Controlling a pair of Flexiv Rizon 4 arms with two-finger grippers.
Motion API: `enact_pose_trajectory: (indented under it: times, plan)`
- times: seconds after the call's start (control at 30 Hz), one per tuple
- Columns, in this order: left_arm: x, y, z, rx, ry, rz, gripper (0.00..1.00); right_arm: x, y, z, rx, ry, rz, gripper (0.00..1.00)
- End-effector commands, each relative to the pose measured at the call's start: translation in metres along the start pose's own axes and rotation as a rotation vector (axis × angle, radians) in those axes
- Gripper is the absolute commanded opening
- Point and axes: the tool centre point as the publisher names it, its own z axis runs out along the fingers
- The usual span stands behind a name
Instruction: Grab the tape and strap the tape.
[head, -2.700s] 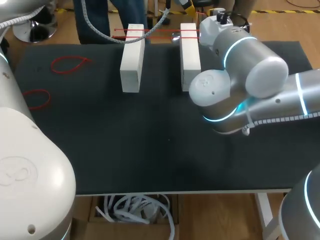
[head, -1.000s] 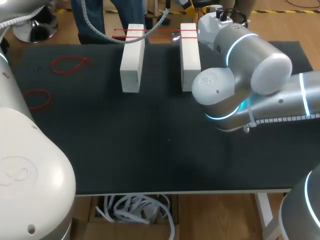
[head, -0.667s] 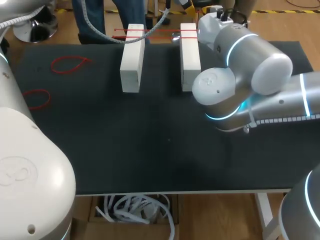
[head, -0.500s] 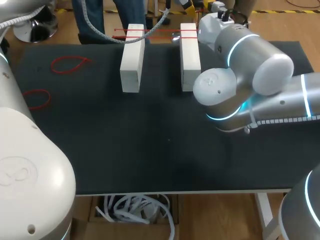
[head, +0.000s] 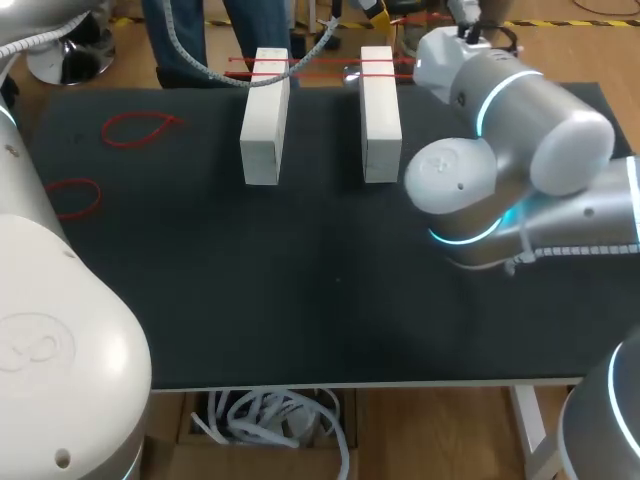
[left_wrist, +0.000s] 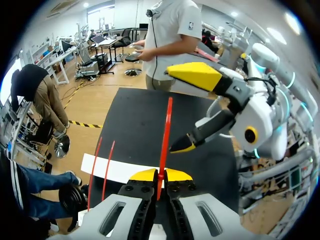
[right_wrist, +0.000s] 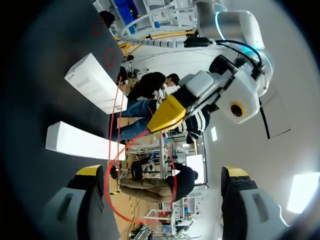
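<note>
Two white blocks (head: 265, 115) (head: 380, 110) lie side by side at the table's far edge. Two red bands run across their far ends. In the left wrist view my left gripper (left_wrist: 159, 175) is shut on another red band (left_wrist: 165, 135), which runs straight ahead from its tips. My right gripper (right_wrist: 162, 172) stands wide open, and a slack loop of the band (right_wrist: 117, 200) hangs between its fingers without touching either. The other arm's yellow finger (right_wrist: 167, 115) shows ahead of it. My right arm (head: 510, 120) is at the far right.
Two loose red bands (head: 140, 128) (head: 72, 195) lie on the black mat (head: 300, 300) at the left. The left arm's cable (head: 200, 55) hangs in the air over the left block's far end.
My right gripper has opened wide and let go of the band. The right arm has shifted to the right, away from the blocks. The left gripper keeps its hold.
</note>
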Motion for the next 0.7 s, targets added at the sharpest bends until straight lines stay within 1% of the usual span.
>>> enact_pose_trajectory:
  times: [0.03, 0.17, 0.27, 0.37, 0.5, 0.63, 0.7]
  plan:
    - [-0.001, -0.001, -0.001, -0.004, 0.002, -0.001, 0.00, -0.011, -0.026, -0.020, -0.042, 0.061, 0.024, 1.00]
    - [-0.001, -0.001, -0.001, -0.004, 0.002, -0.001, 0.00, -0.016, -0.053, -0.030, -0.037, 0.072, 0.034, 1.00]
    - [-0.001, -0.001, -0.001, -0.004, 0.002, -0.001, 0.00, -0.018, -0.080, -0.036, -0.010, 0.089, 0.036, 1.00]
    - [-0.001, -0.001, -0.001, -0.004, 0.002, -0.001, 0.00, -0.017, -0.107, -0.039, 0.002, 0.106, 0.019, 1.00]
    - [-0.001, -0.001, -0.001, -0.004, 0.002, -0.001, 0.00, -0.013, -0.137, -0.037, 0.007, 0.129, 0.018, 1.00]
    - [-0.001, -0.001, -0.001, -0.004, 0.002, -0.001, 0.00, -0.013, -0.156, -0.030, -0.002, 0.142, 0.044, 1.00]
    - [-0.001, -0.001, -0.001, -0.004, 0.002, -0.001, 0.00, -0.013, -0.160, -0.025, -0.044, 0.161, 0.056, 1.00]
